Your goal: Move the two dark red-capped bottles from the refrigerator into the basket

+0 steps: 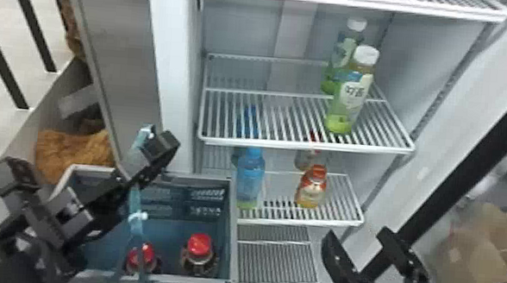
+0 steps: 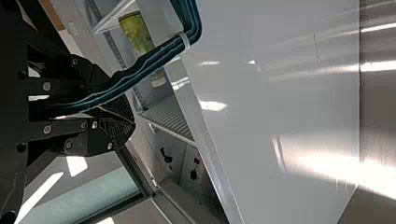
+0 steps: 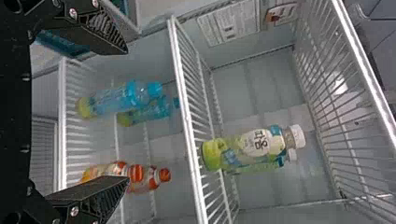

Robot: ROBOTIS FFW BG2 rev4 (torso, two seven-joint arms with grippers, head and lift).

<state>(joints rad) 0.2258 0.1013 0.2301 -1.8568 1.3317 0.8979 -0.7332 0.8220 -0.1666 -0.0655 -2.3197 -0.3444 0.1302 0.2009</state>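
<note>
At seven o'clock, inside basket (image 1: 234, 241), both dark red-capped bottles (image 1: 200, 247), upright, apparently delivered. Four o'clock: right gripper (image 3: 127, 115) spread wide, empty, likely for release. Left gripper (image 2: 128, 117) closed, basket's blue-green strap handle pinched.

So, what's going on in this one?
A two-armed robot is at a refrigerator, and both dark red-capped bottles are in the basket. The right gripper is open and empty in front of the shelves, where green, blue and orange bottles stand. The left arm reaches over the basket, fingers shut. The move looks done.
</note>
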